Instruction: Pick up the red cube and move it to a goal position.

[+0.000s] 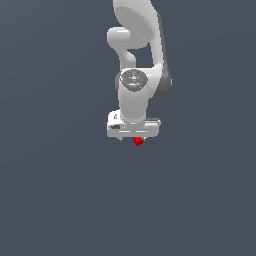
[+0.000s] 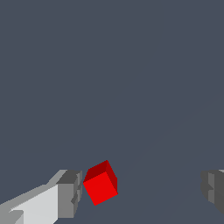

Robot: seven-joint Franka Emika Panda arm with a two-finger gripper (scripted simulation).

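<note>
While the grey floor (image 1: 55, 190) fills both views as one flat, unmarked surface, the white arm (image 1: 137, 45) comes down from the top of the exterior view, its links stacked nearly in line with the camera. Wrist joint shows as a round grey disc facing the camera. Below it sits the broad white hand block, and under that the gripper (image 1: 134, 138), whose tips are mostly hidden behind the block in this view.

Wrist view: gripper (image 2: 142, 190) fingers spread wide. One grey pad (image 2: 70, 192) on a white finger at one side, the other grey pad (image 2: 213, 188) at the far edge of the picture, a large gap between them.

Red cube (image 1: 138, 141): in the exterior view it peeks out just under the hand block, slightly toward the exterior view's right of the block's centre. In the wrist view the red cube (image 2: 100, 189) lies between the pads, just beside the first pad and well apart from the second; contact with that pad cannot be told. It is turned at an angle to the finger line, one edge toward the camera. All sides equal, so no long axis. Whether it rests on the floor cannot be told.
</note>
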